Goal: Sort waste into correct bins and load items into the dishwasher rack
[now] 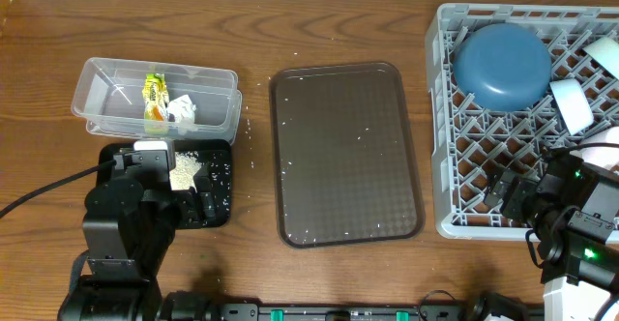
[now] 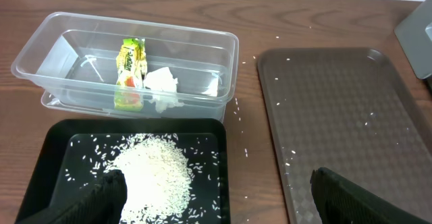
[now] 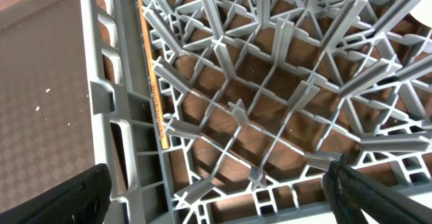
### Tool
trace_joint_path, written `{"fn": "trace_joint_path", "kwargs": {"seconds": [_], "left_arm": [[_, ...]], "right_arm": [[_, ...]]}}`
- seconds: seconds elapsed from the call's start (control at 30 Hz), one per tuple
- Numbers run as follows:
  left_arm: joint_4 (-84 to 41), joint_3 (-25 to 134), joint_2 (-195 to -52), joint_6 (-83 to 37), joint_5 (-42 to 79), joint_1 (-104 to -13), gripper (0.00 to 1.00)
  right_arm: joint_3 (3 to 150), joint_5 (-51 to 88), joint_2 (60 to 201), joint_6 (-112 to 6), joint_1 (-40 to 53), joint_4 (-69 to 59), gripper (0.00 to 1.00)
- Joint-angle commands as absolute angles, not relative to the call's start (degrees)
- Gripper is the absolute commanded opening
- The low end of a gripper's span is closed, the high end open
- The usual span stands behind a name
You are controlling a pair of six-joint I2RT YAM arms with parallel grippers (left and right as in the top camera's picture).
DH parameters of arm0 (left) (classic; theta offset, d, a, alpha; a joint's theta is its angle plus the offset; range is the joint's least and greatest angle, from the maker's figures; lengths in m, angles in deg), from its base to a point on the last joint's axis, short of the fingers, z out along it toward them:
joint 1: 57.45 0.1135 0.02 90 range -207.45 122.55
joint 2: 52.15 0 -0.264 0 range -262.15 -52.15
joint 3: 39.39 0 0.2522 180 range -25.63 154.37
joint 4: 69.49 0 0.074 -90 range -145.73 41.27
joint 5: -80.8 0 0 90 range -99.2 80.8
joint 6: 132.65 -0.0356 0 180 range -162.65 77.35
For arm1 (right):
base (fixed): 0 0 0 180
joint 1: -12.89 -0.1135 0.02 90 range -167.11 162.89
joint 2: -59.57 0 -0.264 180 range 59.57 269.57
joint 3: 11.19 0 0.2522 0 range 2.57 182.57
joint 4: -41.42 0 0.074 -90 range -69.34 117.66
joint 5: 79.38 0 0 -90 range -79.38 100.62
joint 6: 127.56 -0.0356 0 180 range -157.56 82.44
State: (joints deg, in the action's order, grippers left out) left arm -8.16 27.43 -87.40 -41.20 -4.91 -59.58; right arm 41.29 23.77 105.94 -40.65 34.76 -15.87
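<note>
The clear tub [image 1: 219, 74] holds the yellow-green wrapper [image 1: 155, 97] and the white paper scrap [image 1: 184, 111]; both also show in the left wrist view, wrapper [image 2: 130, 72] and scrap [image 2: 162, 86]. The black tray [image 1: 219, 181] in front of it holds a heap of rice [image 2: 152, 173]. My left gripper [image 2: 216, 200] is open and empty, straddling the tray's right edge. The grey rack [image 1: 445, 118] holds the dark-blue dish [image 1: 503, 65], a white bowl [image 1: 571, 105] and the wooden stick [image 3: 150, 75]. My right gripper [image 3: 216, 193] is open and empty over the rack's front left corner.
The brown serving tray [image 1: 348, 152] lies between the bins and the rack, with a few rice grains on it. More grains are scattered on the wooden table next to the tub [image 1: 247, 128]. My right arm [image 1: 580, 215] hides the rack's front right part.
</note>
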Motion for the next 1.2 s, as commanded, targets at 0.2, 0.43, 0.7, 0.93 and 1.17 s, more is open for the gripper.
{"fn": "trace_joint_path", "kwargs": {"seconds": [0.2, 0.43, 0.7, 0.93, 1.17], "left_arm": [[-8.2, 27.1, -87.4, -41.8, -5.4, -59.7, 0.89], [-8.2, 27.1, -87.4, -41.8, -5.4, -59.7, 0.89], [-8.2, 27.1, -87.4, -41.8, -5.4, -59.7, 0.89], [-8.2, 27.1, -87.4, -41.8, -5.4, -59.7, 0.89], [-8.2, 27.1, -87.4, -41.8, -5.4, -59.7, 0.89]], "right_arm": [[40.2, 24.2, 101.2, -41.4, 33.4, -16.0, 0.99], [39.8, 24.2, 93.3, -41.4, 20.2, -16.0, 0.99], [37.5, 23.5, 86.1, -38.7, 11.7, -16.8, 0.99], [20.8, 26.2, 78.7, -38.8, 11.7, 13.9, 0.99], [9.5, 26.2, 74.4, -38.7, 11.7, 33.1, 0.99]]}}
